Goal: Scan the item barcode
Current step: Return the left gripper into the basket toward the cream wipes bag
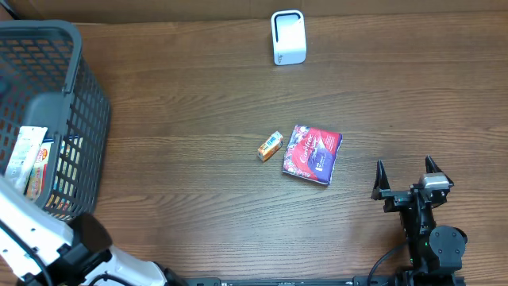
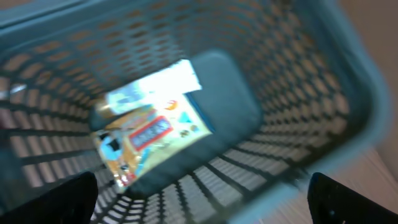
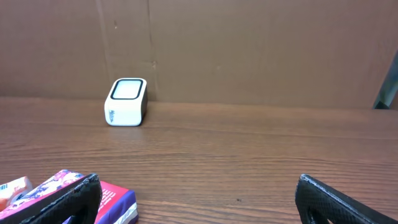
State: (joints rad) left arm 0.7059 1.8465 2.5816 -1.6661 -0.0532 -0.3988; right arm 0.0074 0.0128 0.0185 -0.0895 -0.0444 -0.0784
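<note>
The white barcode scanner [image 1: 288, 36] stands at the table's far edge and also shows in the right wrist view [image 3: 125, 101]. A red and purple packet [image 1: 312, 153] lies mid-table with a small orange box [image 1: 270, 146] just left of it. My right gripper [image 1: 405, 171] rests open at the front right, the packet [image 3: 115, 199] beside its left finger. My left gripper [image 2: 199, 183] hangs open over the grey basket [image 2: 323, 81], empty. Below it lie a yellow-orange packet [image 2: 149, 140] and a white packet [image 2: 155, 87]. The left wrist view is blurred.
The grey mesh basket [image 1: 79, 87] fills the far left of the table, with packets [image 1: 28, 159] inside. My left arm's white link [image 1: 32, 226] crosses the front left corner. A brown board wall [image 3: 249, 50] stands behind the scanner.
</note>
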